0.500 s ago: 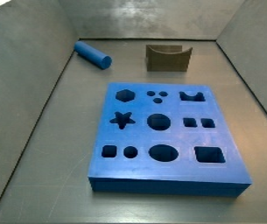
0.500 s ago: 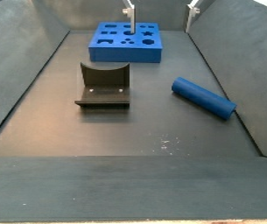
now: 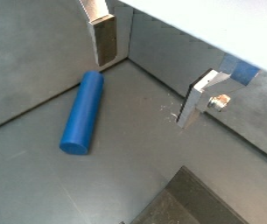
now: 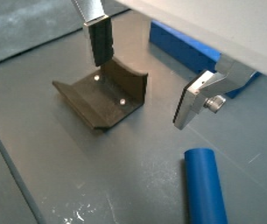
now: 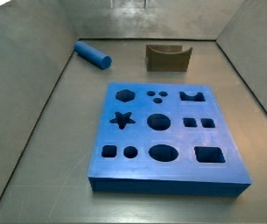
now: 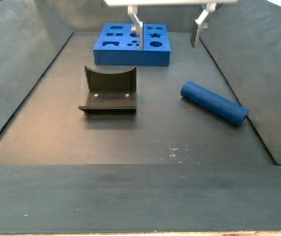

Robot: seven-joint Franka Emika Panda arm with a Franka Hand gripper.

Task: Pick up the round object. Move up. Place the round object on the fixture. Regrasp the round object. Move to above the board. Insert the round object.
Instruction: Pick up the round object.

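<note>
The gripper (image 3: 147, 63) has flat silver fingers (image 3: 194, 101) with dark pads.

Side views from opposite ends; wrist views close behind the claw (image 3: 151, 70), downward.

Grey floor (image 5: 53, 149): board (image 5: 165, 131), fixture (image 5: 167, 58), round object (image 5: 94, 54).

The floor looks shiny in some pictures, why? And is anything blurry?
In a side view, light glares pale off the back wall above the fixture. In a wrist view the fixture shows small bright glints, and the peg is soft-edged. The gripper, jaws open and empty, hangs above the floor, its near finger a bit blurred.
</note>
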